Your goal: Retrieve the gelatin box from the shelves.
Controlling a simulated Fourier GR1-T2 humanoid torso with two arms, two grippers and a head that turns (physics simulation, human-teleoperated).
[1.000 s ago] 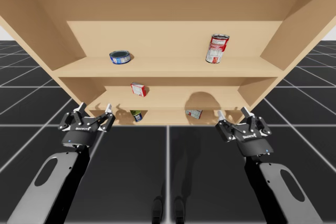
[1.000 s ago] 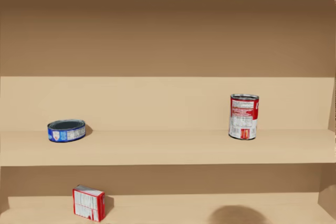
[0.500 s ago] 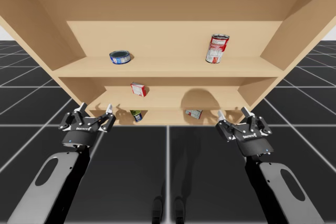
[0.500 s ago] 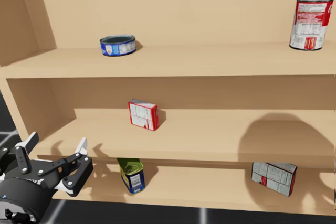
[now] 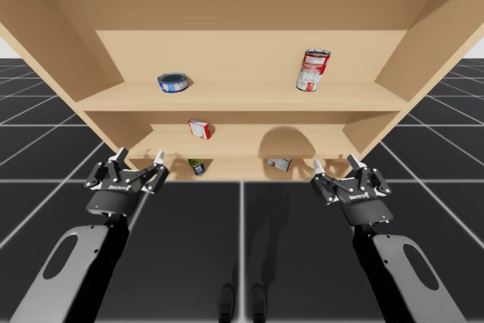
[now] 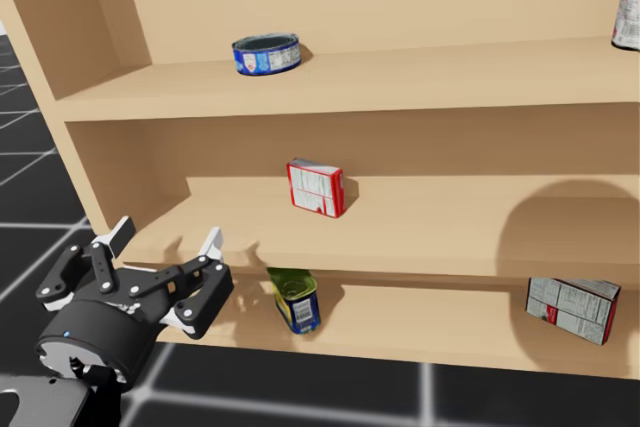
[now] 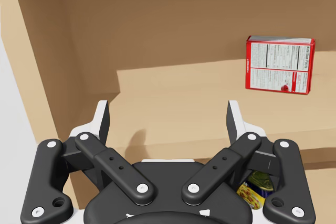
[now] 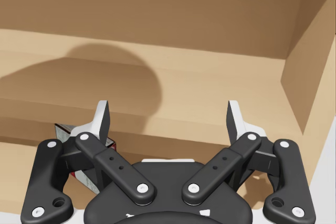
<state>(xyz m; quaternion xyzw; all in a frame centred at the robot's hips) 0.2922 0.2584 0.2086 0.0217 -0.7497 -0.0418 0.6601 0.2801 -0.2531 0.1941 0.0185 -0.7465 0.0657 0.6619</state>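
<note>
Plain tan on the shelves (image 5: 242,100). Red with a white printed panel on the gelatin box (image 6: 316,188); blue with white label on the flat can (image 6: 266,53); red and white on the tall can (image 5: 312,70); green and yellow on the bottom-shelf can (image 6: 298,302); black with pale grid lines on the floor (image 5: 189,262).

Our left gripper (image 5: 140,158) and right gripper (image 5: 334,163) looked alike: each had a matt black, rounded housing, a line of small white lettering across it and one tiny blue dot near its wrist end. From each housing ran flat, round-ended black link bars (image 7: 113,163), joined by pale silver pins (image 7: 142,188) that showed as bright discs. The fingers (image 7: 102,124) were black on one face and white on the other, tapering to pointed white tips. Behind the grippers, our left forearm (image 5: 102,255) and right forearm (image 5: 382,262) were matt mid-grey shells, broad and smooth, each cut through by a long oval slot with a lighter rim.
</note>
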